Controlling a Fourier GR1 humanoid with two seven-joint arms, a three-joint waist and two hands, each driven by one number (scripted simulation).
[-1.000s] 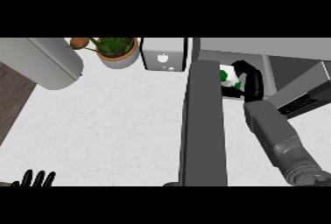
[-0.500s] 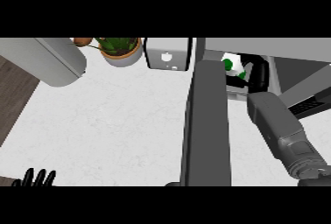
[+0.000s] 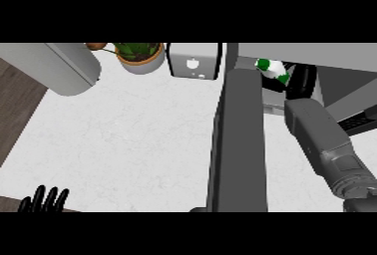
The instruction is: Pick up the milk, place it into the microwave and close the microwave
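The milk [image 3: 270, 69], a white carton with green markings, is tilted inside the microwave's opening at the top right. My right hand [image 3: 300, 82] is shut on it, black fingers wrapped round its right side, and the grey forearm [image 3: 324, 142] reaches up from the lower right. The microwave's door [image 3: 237, 144] stands open as a tall dark grey slab down the middle of the view, just left of the arm. My left hand [image 3: 46, 199] rests open at the lower left edge, fingers up. The lower part of the milk is hidden behind the hand.
A potted plant [image 3: 140, 56] and a white appliance [image 3: 194, 61] stand at the back of the white counter [image 3: 132, 144]. A large grey rounded object [image 3: 66, 69] lies at the back left. Brown wood [image 3: 13, 107] borders the counter's left edge.
My right arm has pushed farther up and in, carrying the milk deeper into the microwave's opening. The left hand has stayed where it was.
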